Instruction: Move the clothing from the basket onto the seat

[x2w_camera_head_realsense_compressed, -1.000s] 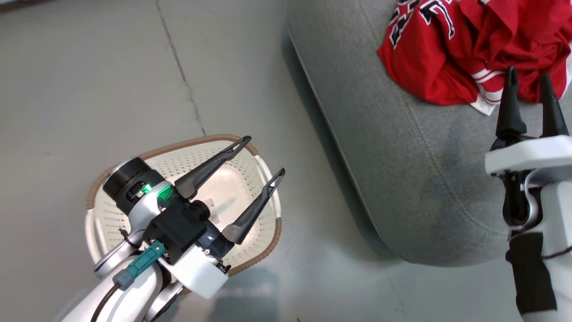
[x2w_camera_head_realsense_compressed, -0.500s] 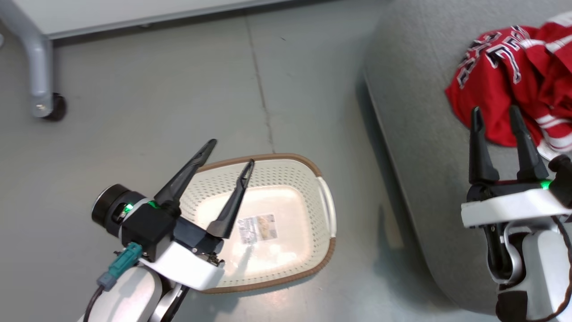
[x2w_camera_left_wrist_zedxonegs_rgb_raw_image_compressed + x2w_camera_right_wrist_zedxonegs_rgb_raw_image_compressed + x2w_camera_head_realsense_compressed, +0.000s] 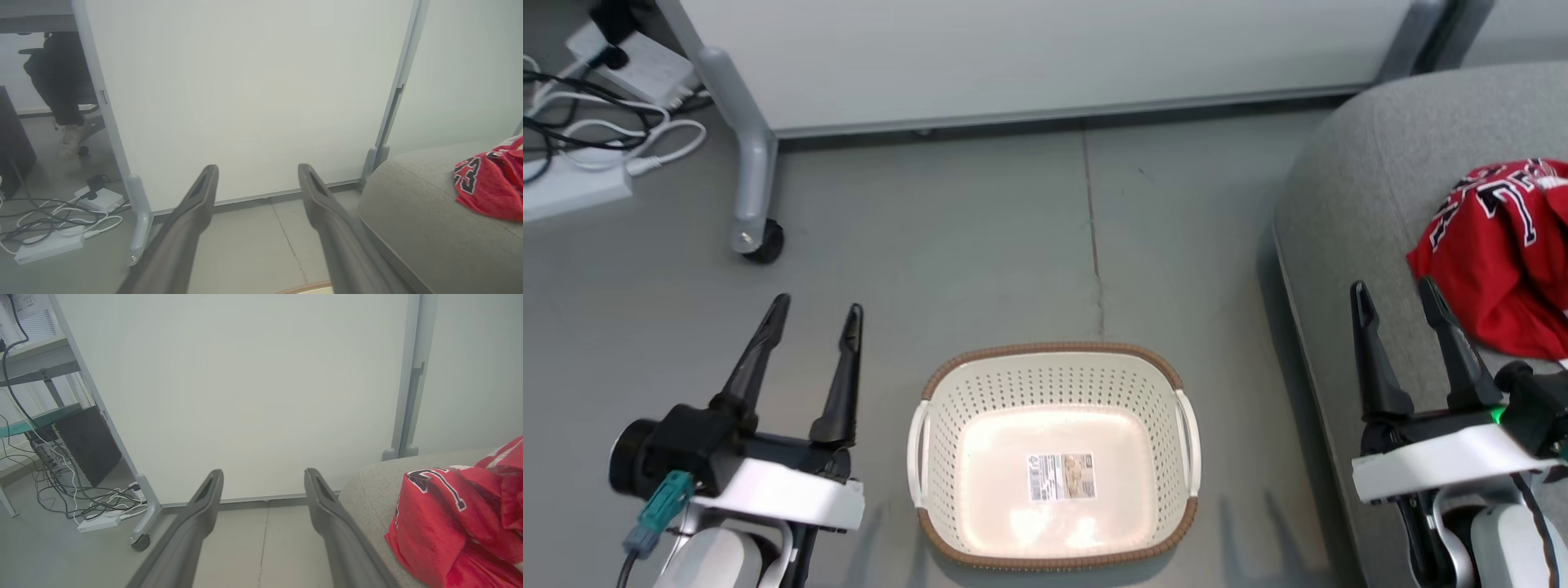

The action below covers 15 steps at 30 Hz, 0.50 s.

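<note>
Basket (image 3: 1054, 353) between left claw (image 3: 818, 304) and right claw (image 3: 1391, 284), both released, clothing (image 3: 1503, 261) on seat (image 3: 1347, 204), partition (image 3: 1045, 57) and cables (image 3: 572, 122) beyond.

My head has swung round, so the whole view shifts. My left gripper (image 3: 817, 305) no longer hangs above the basket (image 3: 1054, 349); it is over the floor (image 3: 980, 245) on the basket's left. My right gripper (image 3: 1391, 284) now sits nearer the seat (image 3: 1347, 204) edge, beside the clothing (image 3: 1503, 261).
</note>
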Available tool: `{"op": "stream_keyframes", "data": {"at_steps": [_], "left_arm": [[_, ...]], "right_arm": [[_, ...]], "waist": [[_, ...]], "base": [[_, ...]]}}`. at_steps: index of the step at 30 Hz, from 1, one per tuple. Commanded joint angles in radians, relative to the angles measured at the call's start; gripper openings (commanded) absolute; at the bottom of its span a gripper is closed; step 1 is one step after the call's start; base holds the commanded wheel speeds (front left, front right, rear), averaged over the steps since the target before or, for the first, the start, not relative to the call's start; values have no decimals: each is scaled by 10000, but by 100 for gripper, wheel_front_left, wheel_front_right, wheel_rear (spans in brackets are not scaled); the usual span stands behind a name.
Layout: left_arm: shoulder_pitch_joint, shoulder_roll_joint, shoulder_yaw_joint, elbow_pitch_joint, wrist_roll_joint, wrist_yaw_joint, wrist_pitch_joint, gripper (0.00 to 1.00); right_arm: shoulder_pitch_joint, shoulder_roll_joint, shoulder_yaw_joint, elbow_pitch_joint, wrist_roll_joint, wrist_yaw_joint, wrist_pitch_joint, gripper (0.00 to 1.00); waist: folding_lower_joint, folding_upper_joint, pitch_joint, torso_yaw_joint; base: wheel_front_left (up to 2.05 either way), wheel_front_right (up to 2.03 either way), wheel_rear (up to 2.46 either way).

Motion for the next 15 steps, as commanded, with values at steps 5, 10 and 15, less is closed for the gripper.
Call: {"op": "stream_keyframes", "data": {"at_steps": [5, 10, 15], "left_arm": [[624, -44, 715, -12, 126, 149, -41, 100], [2045, -669, 1949, -75, 195, -8, -43, 100], [2349, -866, 2234, -37, 318, -127, -42, 100]], "right_arm": [[549, -56, -130, -243, 51, 5, 191, 100], [1762, -55, -334, -738, -24, 6, 638, 100], [2052, -54, -428, -905, -43, 6, 772, 100]], "waist": [[0, -1, -602, 301], [0, -1, -1406, 361], [0, -1, -1574, 360]], "base": [[0, 0, 0], [0, 0, 0], [0, 0, 0]]}}
